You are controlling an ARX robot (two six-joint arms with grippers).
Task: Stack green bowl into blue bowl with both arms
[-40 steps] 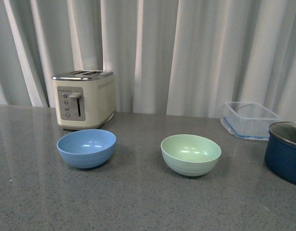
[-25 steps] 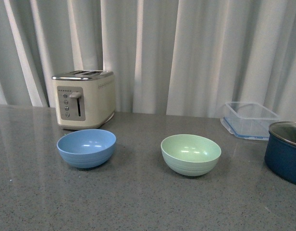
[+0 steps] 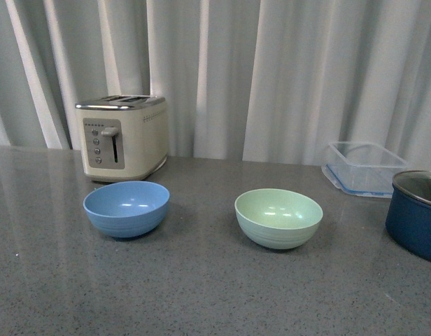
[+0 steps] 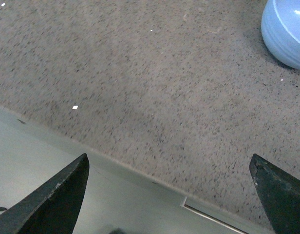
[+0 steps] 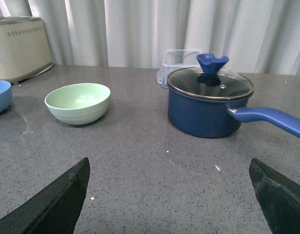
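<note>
The pale green bowl (image 3: pixel 278 218) stands upright on the grey counter, right of centre; the right wrist view shows this green bowl (image 5: pixel 78 103) too. To its left, a bowl's width away, sits the light blue bowl (image 3: pixel 126 208), empty; a slice of that blue bowl (image 4: pixel 285 30) shows in the left wrist view, and an edge of it (image 5: pixel 1 96) in the right wrist view. Neither arm appears in the front view. My left gripper (image 4: pixel 169 195) hangs open over the counter's front edge, far from the blue bowl. My right gripper (image 5: pixel 169 195) is open above bare counter, short of the green bowl.
A cream toaster (image 3: pixel 122 138) stands behind the blue bowl. A dark blue lidded pot (image 5: pixel 210 103) with a long handle (image 5: pixel 271 121) sits right of the green bowl, a clear plastic container (image 3: pixel 364 168) behind it. White curtains close off the back. The counter edge (image 4: pixel 116 163) lies under my left gripper.
The whole scene has shifted slightly upward in the front view, as from a small camera tilt. The bowls have not moved on the counter.
</note>
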